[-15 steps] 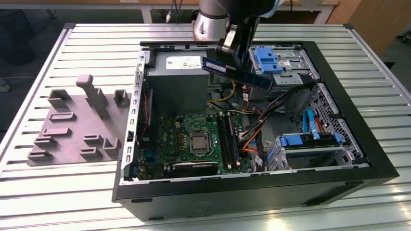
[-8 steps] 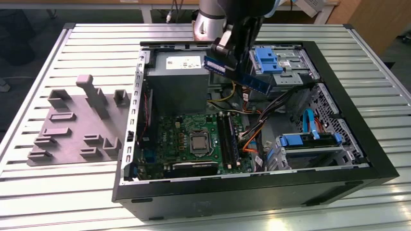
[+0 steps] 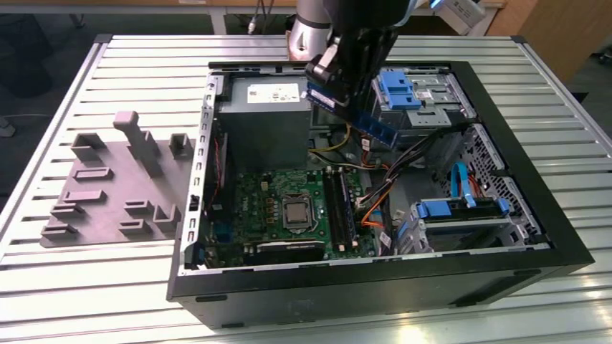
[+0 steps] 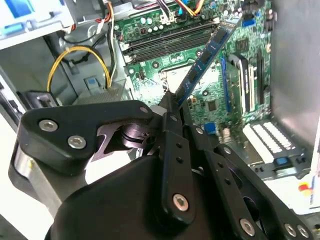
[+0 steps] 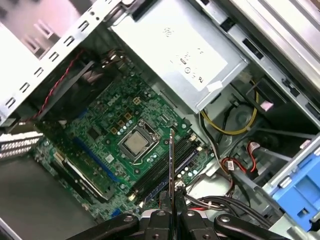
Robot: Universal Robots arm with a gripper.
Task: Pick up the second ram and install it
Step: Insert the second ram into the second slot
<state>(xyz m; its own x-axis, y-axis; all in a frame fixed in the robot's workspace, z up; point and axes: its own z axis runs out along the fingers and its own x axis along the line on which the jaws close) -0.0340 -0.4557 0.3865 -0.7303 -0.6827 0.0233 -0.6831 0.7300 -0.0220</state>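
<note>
My gripper hangs over the open computer case, shut on the second ram, a slim dark stick with green-blue marks that slants down towards the exterior view's right. In the second wrist view the ram sticks out from the fingers over the green motherboard. Seen edge-on in the first wrist view, the ram rises from the gripper and lines up above the long black slots. These slots lie well below the stick, beside the processor socket.
The grey power supply stands close beside the gripper. Blue drive bays and coloured cables crowd the case at the exterior view's right. Grey moulded holder blocks sit on the slatted table outside the case.
</note>
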